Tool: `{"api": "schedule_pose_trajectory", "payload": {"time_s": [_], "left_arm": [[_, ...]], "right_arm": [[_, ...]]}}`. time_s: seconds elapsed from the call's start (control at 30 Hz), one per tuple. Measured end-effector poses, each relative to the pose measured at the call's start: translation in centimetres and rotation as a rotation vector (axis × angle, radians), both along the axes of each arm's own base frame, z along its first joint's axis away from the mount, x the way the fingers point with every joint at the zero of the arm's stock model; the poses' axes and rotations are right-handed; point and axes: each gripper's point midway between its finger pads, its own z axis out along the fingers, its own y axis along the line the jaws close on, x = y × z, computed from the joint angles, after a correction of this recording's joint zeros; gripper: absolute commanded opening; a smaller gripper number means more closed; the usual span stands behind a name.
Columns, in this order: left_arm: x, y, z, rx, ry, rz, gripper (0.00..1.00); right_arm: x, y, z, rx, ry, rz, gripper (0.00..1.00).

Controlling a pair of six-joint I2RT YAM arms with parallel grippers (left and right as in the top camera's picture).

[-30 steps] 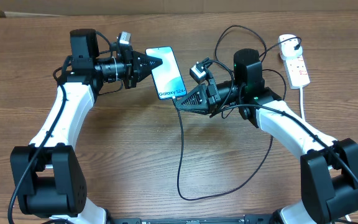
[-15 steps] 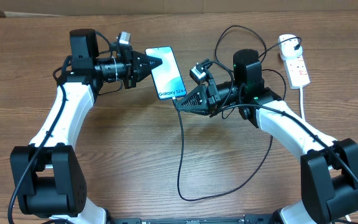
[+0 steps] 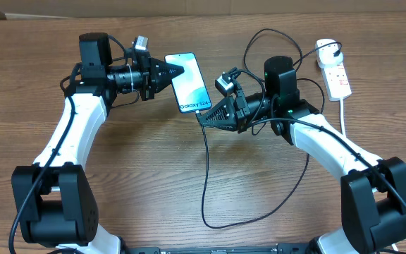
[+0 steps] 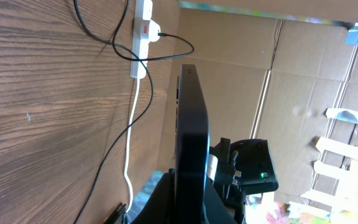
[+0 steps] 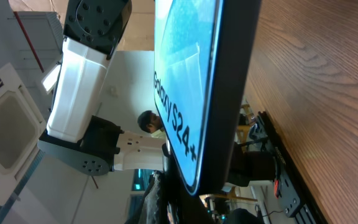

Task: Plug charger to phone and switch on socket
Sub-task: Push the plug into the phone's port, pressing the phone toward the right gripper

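Nothing has visibly moved since a second ago; both claws sit at the phone.
Well above the wooden table (image 3: 154,176), the left claw (image 3: 180,70) pinches the left edge of the slim teal-screen "Galaxy S24" smartphone (image 3: 190,83). The right claw (image 3: 203,117) is pressed together on the tip of the thin black charger cable (image 3: 204,166) at the phone's lower edge. Well apart, far right, lies the white oblong power strip (image 3: 337,74).

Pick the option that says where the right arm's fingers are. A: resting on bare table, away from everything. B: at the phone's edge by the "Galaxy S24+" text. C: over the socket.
B: in the overhead view the right arm's fingers meet the phone at the edge beside that text, well apart from the socket.
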Motion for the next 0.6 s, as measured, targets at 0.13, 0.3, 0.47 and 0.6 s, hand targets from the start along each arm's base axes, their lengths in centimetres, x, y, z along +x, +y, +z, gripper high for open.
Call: {"api": "schedule_pose_trajectory", "payload": {"time_s": [0.13,0.3,0.47,0.6], "left_arm": [[0.0,0.0,0.0,0.0,0.0,0.0,0.04],[0.0,0.0,0.0,-0.002,0.007,0.001,0.04],[-0.09,-0.04,0.08,-0.01,0.018,-0.002,0.04],[-0.1,-0.05,0.08,-0.011,0.021,-0.001,0.04]], "right_arm": [[0.0,0.0,-0.01,0.0,0.0,0.0,0.04],[0.01,0.0,-0.01,0.0,0.0,-0.001,0.04],[0.04,0.01,-0.02,-0.001,0.0,-0.002,0.04],[0.05,0.01,-0.03,-0.001,-0.001,-0.003,0.04]]}}
